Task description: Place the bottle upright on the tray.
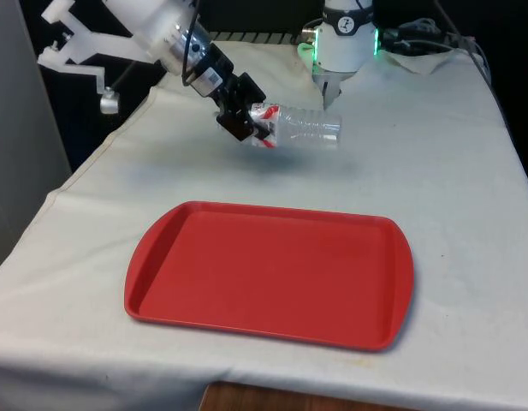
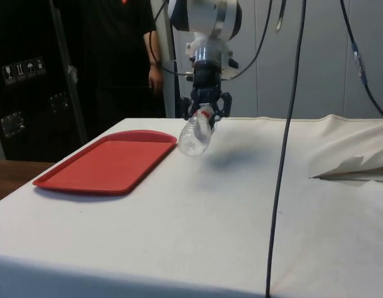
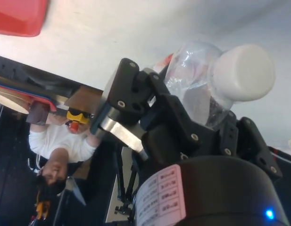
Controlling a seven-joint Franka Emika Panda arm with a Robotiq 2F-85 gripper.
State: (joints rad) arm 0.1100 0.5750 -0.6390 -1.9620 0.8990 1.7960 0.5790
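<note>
White cloth covers the whole counter [image 1: 435, 171], and the red tray [image 1: 272, 274] sits empty near the counter's front edge. Past the side edge there's a person [image 2: 132, 56] in dark clothes, just standing there. The gripper [image 1: 246, 120] hangs over the middle of the counter, beyond the tray's far edge, with its fingers [image 3: 131, 99] clamped around the neck end of a clear plastic bottle [image 1: 305, 128]. That bottle is off the cloth, lying roughly sideways with its base drooping a bit, and its white cap [image 3: 243, 73] sticks out past the fingers in the wrist view.

If I were doing this step, I'd swing over the tray's flat middle, rotate the wrist until the base points straight down, then lower gently and only let go once it's sitting flat. An empty bottle like that probably tips easily.
</note>
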